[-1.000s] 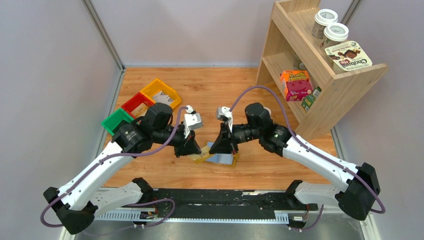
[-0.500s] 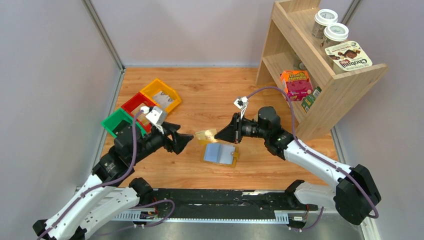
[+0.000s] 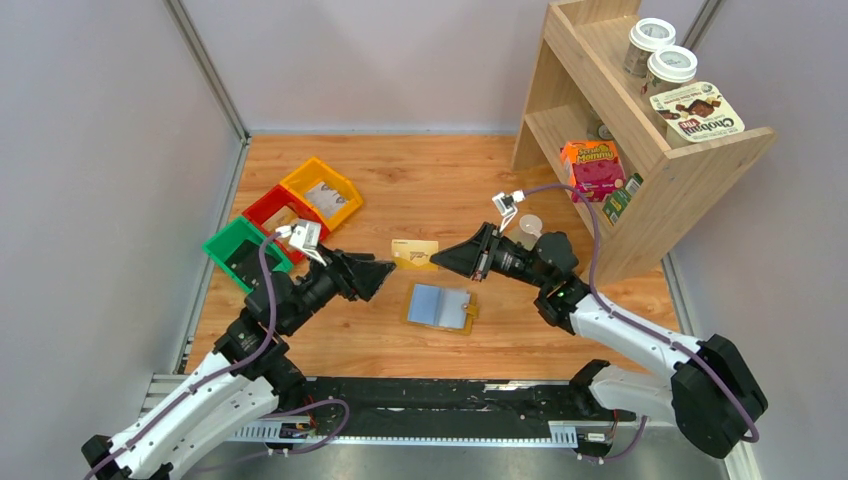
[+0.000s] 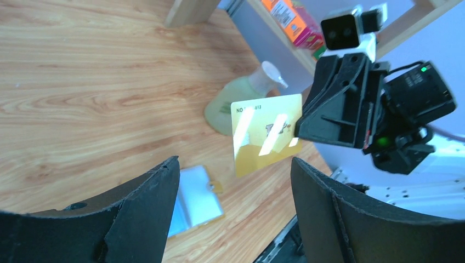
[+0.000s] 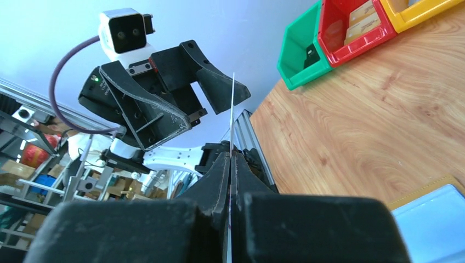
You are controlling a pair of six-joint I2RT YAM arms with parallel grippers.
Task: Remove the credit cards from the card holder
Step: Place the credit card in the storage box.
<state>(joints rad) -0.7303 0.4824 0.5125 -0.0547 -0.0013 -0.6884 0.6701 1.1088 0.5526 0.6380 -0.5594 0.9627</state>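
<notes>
The card holder [image 3: 440,308] lies open and flat on the wooden table, mustard-yellow with its pale blue inside facing up; it also shows in the left wrist view [image 4: 194,200] and the right wrist view [image 5: 433,219]. My right gripper [image 3: 447,258] is shut on a gold credit card [image 3: 415,254], held in the air above the table behind the holder. The card [image 4: 267,134] faces my left gripper; it appears edge-on [image 5: 232,109] between the right gripper's [image 5: 231,156] closed jaws. My left gripper [image 3: 382,272] hangs open and holds nothing, left of the card [image 4: 234,159].
Green [image 3: 237,250], red [image 3: 272,210] and yellow [image 3: 322,188] bins sit at the back left. A wooden shelf [image 3: 600,150] with an orange box [image 3: 592,170] stands at the right. A pale green bottle [image 4: 241,104] stands on the table behind the right arm.
Both grippers were above the holder. The left gripper has opened and drawn back left. The right gripper has carried the gold card back.
</notes>
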